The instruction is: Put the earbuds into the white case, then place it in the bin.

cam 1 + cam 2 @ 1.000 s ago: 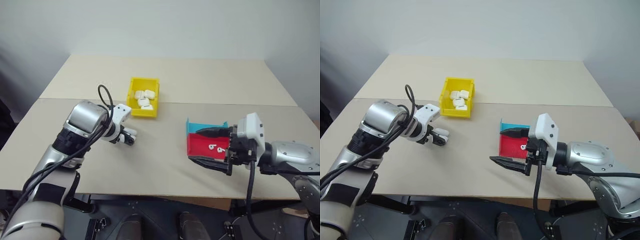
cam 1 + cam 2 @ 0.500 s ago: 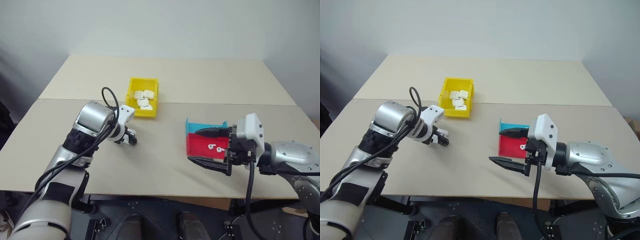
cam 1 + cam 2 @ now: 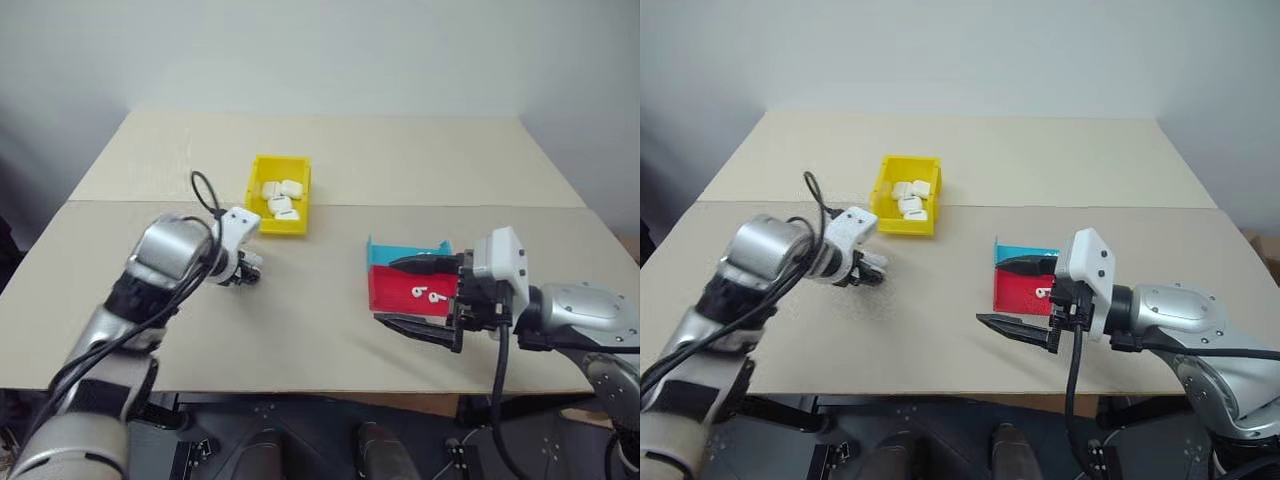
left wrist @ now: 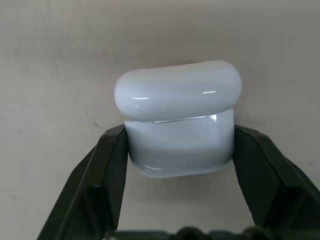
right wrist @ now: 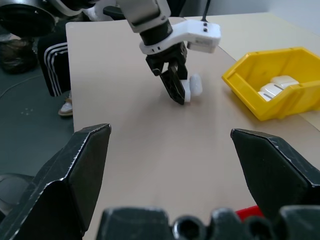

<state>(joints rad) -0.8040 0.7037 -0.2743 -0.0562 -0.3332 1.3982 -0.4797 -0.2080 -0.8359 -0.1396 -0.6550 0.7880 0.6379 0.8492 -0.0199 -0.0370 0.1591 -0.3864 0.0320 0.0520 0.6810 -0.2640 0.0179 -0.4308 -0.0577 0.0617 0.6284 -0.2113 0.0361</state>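
The white case (image 4: 177, 120), lid open, sits between the fingers (image 4: 112, 165) of my left gripper (image 3: 247, 272), which is shut on it low over the tabletop. The right wrist view shows that same case (image 5: 193, 85) in the left gripper (image 5: 181, 95). Just beyond stands the yellow bin (image 3: 253, 190), holding several identical white cases (image 3: 281, 196). Two tiny white earbuds (image 3: 427, 294) lie in a red and teal tray (image 3: 392, 288). My right gripper (image 3: 385, 292) stands open across the tray's front, one finger above and one below, holding nothing.
The beige table (image 3: 330, 330) has bare room between the two arms and in front of the tray. A seam (image 3: 450, 207) runs across the table beneath the bin. The table's front edge lies close under both arms.
The left gripper's fingers have shut on the white case. The whole picture has shifted a little. The right arm has not moved.
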